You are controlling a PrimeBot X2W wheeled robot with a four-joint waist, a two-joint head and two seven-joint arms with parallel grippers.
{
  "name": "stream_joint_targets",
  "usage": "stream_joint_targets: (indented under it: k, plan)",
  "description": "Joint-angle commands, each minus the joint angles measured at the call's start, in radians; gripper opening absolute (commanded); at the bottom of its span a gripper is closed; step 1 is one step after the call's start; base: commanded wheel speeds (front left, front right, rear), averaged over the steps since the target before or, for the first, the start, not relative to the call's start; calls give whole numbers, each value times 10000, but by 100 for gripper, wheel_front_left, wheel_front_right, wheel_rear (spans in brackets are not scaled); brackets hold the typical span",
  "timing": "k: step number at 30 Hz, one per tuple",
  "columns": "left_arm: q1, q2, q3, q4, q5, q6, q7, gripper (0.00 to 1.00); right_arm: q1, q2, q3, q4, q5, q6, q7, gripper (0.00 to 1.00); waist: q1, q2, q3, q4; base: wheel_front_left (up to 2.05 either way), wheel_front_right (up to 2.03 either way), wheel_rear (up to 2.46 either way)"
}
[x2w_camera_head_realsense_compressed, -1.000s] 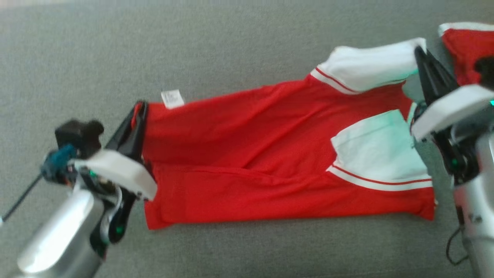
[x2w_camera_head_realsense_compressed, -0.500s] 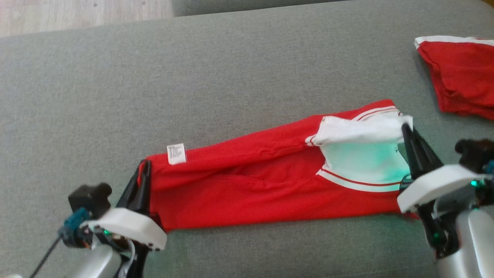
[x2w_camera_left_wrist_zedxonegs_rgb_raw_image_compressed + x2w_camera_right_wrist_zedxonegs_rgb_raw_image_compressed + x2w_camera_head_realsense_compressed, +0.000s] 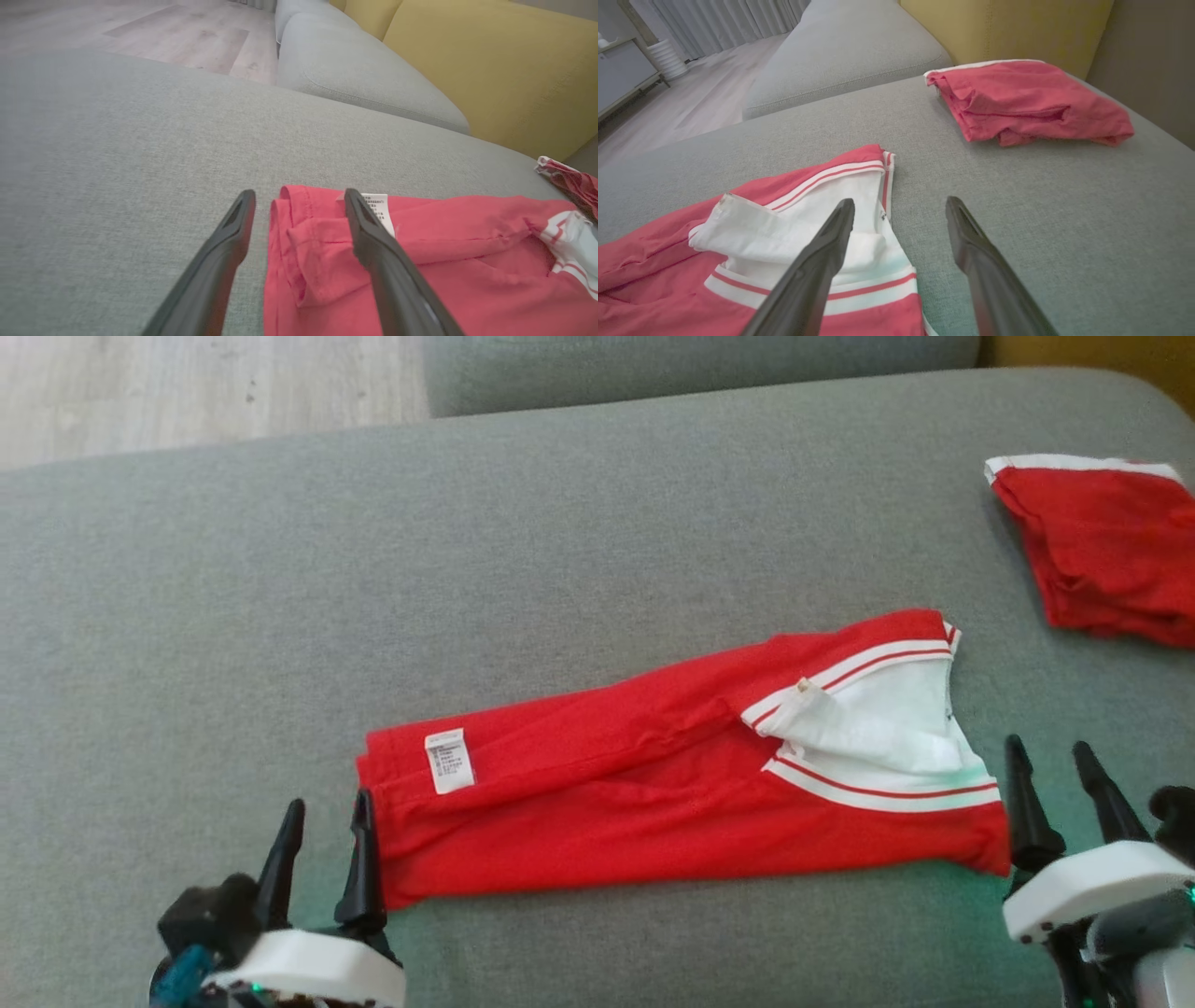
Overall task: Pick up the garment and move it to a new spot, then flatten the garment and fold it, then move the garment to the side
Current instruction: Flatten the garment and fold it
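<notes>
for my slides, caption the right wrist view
Open right claw poised over the white-trimmed end of the red garment on a grey sofa, second red garment beyond

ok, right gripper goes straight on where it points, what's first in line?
Probably bare sofa cushion, just beside the garment's white edge. If it skims above, the folded red garment comes next; depth unclear.
</notes>
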Motion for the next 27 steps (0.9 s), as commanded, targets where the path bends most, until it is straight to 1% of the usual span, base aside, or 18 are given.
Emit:
stream_joint_targets:
  k: [1, 7, 13, 18, 19, 21, 24, 27]
  plan:
    - [-146, 79, 535, -390, 197, 129, -193, 100, -206, -24, 89, -452, -108, -7, -66, 100, 1, -1, -111, 98, 0, 0, 0]
    - [3, 57, 747, -641, 734, 395, -265, 100, -597, 34, 139, -454, -439, -7, 307, 100, 1, -1, -223, 375, 0, 0, 0]
    - [95, 6, 852, -834, 967, 515, -281, 100, -1099, -13, 122, 205, -691, -7, 752, 100, 1, -1, -175, 722, 0, 0, 0]
    - [122, -63, 909, -961, 1070, 535, -287, 100, -1487, -260, 12, 1282, -928, -7, 1318, 100, 1, -1, -63, 1095, 0, 0, 0]
    - [118, -84, 907, -988, 1102, 532, -288, 100, -1587, -350, -28, 1713, -954, -7, 1531, 100, 1, -1, -15, 1239, 0, 0, 0]
    - [117, -123, 919, -1014, 1123, 538, -289, 100, -1676, -414, -153, 2037, -1034, -7, 1599, 100, 1, -1, 28, 1360, 0, 0, 0]
    - [120, -170, 924, -1024, 1160, 532, -291, 100, -1785, -426, -350, 2460, -1193, -7, 1693, 100, 1, -1, 71, 1485, 0, 0, 0]
    - [125, -208, 942, -1019, 1179, 521, -292, 100, -1863, -355, -198, 2850, -1101, -7, 1955, 100, 1, -1, 83, 1539, 0, 0, 0]
